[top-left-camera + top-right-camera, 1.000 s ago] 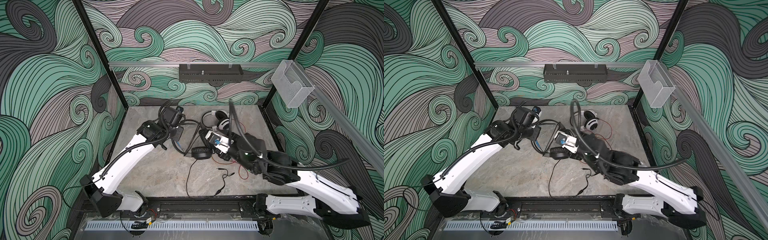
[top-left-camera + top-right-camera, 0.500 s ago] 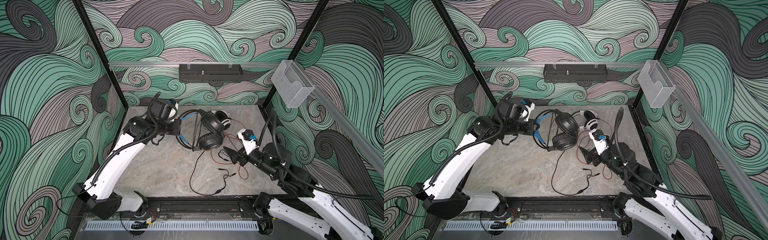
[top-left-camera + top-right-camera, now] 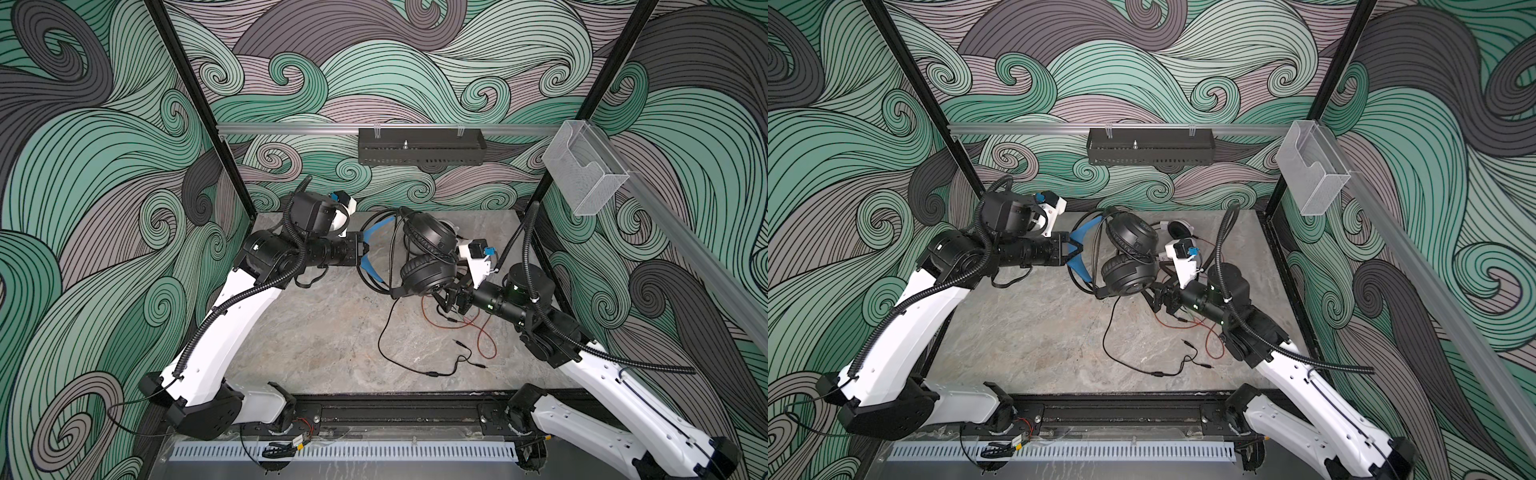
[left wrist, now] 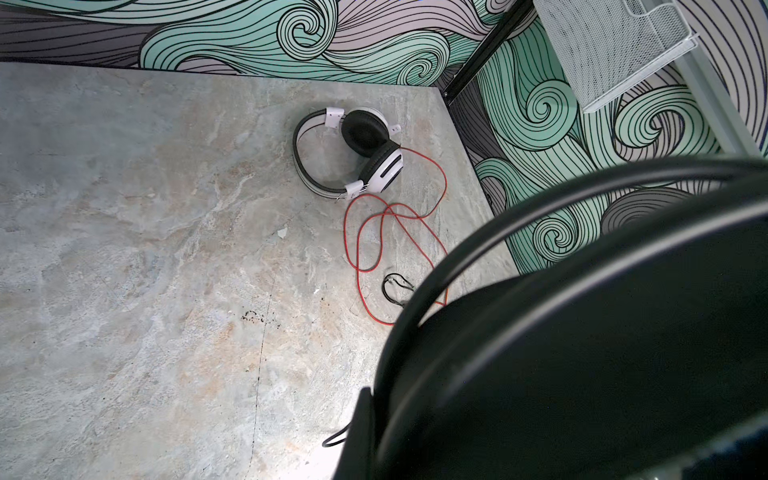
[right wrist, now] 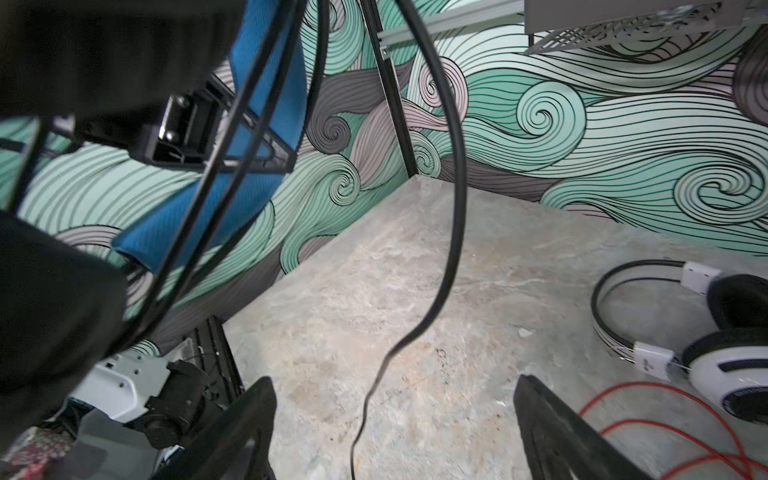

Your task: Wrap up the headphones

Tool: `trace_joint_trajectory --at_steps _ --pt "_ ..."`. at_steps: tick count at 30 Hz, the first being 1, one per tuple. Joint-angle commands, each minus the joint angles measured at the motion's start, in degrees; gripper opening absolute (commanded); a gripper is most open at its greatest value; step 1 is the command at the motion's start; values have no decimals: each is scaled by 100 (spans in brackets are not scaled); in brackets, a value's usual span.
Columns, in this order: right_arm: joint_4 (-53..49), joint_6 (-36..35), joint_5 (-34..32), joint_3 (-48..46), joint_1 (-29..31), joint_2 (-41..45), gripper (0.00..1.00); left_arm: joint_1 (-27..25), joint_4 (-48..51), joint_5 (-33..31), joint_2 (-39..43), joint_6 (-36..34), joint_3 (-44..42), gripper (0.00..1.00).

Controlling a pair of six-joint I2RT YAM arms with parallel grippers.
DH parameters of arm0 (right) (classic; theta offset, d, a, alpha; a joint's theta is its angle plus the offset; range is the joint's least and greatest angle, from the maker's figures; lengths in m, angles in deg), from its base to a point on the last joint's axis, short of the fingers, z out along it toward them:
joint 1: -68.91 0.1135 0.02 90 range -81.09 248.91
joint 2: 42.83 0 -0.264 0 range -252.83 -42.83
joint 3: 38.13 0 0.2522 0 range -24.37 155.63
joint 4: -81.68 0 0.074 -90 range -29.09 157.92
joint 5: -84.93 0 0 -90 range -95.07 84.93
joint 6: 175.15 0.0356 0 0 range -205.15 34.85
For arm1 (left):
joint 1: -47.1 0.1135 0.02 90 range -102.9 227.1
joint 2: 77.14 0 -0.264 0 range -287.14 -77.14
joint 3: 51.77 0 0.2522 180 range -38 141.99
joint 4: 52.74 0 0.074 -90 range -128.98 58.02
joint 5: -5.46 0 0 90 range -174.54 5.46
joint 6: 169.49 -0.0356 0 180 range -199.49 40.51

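Observation:
My left gripper (image 3: 365, 255) is shut on the blue-padded headband (image 3: 376, 226) of the black headphones (image 3: 428, 255), holding them above the table (image 3: 316, 332). Their two ear cups hang stacked, also seen in the other top view as the black headphones (image 3: 1127, 257). Their black cable (image 3: 388, 332) trails down onto the table. My right gripper (image 3: 442, 297) stands open just beside the lower ear cup. In the right wrist view the black cable (image 5: 453, 208) hangs between its fingers (image 5: 249, 428), touching neither. The white-and-black headphones (image 3: 1177, 228) lie at the back right with their red cable (image 3: 1208, 336).
A black tray (image 3: 419, 145) hangs on the back rail and a white wire-mesh bin (image 3: 582, 174) on the right rail. The loose red cable (image 4: 395, 232) loops over the table under my right arm. The black cable's plugs (image 3: 457, 361) lie near the front.
The left gripper has lifted the black headphones off the table. The right gripper opened, drew back to the right, then came in beside the lower ear cup.

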Motion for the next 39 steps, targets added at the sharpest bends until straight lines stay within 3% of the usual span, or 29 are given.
trace_joint_trajectory --at_steps 1,10,13,20,25,32,39 --pt "702 401 519 -26 -73 -179 90 25 -174 291 175 253 230 0" --pt "1683 977 753 -26 -322 -1089 89 30 -108 309 150 261 428 0" --pt "1808 1028 783 -24 -340 -1372 85 29 -140 320 127 283 513 0" --pt "2209 1173 991 -154 -363 -1933 53 28 -354 296 -18 408 756 0" --pt "2234 1166 996 -134 -331 -2312 40 32 -677 486 -99 600 855 0" --pt "1715 923 765 -84 -334 -2611 0 32 -776 503 -159 624 1244 0" --pt "623 531 85 158 -265 -2641 0 36 -1071 627 -103 627 1226 0"
